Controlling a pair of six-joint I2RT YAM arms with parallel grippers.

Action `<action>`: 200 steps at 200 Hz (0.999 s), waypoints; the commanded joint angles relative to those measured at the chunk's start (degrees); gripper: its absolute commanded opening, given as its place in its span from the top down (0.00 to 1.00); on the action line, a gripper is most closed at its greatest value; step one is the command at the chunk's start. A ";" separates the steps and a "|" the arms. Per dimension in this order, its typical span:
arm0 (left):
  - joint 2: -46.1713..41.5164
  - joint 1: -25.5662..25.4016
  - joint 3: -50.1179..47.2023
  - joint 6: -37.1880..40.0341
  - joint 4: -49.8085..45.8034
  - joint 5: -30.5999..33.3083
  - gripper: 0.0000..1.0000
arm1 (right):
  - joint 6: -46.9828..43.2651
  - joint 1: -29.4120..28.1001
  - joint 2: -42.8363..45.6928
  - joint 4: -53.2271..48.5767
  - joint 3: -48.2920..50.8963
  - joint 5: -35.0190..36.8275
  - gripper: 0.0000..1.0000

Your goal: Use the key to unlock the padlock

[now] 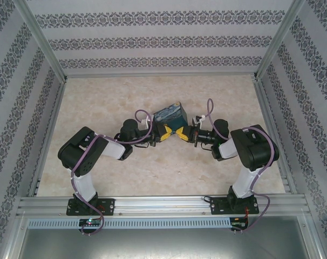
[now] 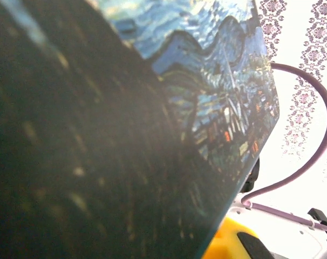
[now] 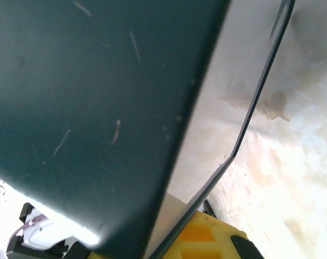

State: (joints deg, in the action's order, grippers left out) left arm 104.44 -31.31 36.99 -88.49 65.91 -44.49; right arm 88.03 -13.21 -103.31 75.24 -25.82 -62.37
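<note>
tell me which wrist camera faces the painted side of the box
The left wrist camera: the painted box shows its blue-and-yellow swirls there, while the right wrist camera faces a plain dark scratched panel.

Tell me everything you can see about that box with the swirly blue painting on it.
The painted box is near the middle of the marbled table, turned slightly askew. Its top carries a glossy blue-and-yellow swirling night-sky print with small orange-lit houses. Its sides are plain dark green-black and lightly scratched, like coated card or tin. The shut jaws of both arms crowd its near edge; whether they actually touch it is unclear.
</note>
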 commanded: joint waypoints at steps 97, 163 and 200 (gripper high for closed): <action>-0.04 -3.67 3.30 -0.46 10.13 -11.52 1.00 | -3.25 -5.80 5.92 -5.55 -3.72 4.56 1.00; -0.51 -3.67 3.94 1.98 5.41 -11.38 1.00 | -2.04 -8.81 3.23 -4.04 -3.89 9.51 1.00; -2.46 -2.46 1.08 7.03 -5.47 -5.36 1.00 | -4.52 -6.53 4.17 -6.13 -1.36 11.72 1.00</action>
State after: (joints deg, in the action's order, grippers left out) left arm 104.60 -30.57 37.45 -86.91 64.34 -44.49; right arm 86.19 -17.89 -99.04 67.70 -26.61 -53.76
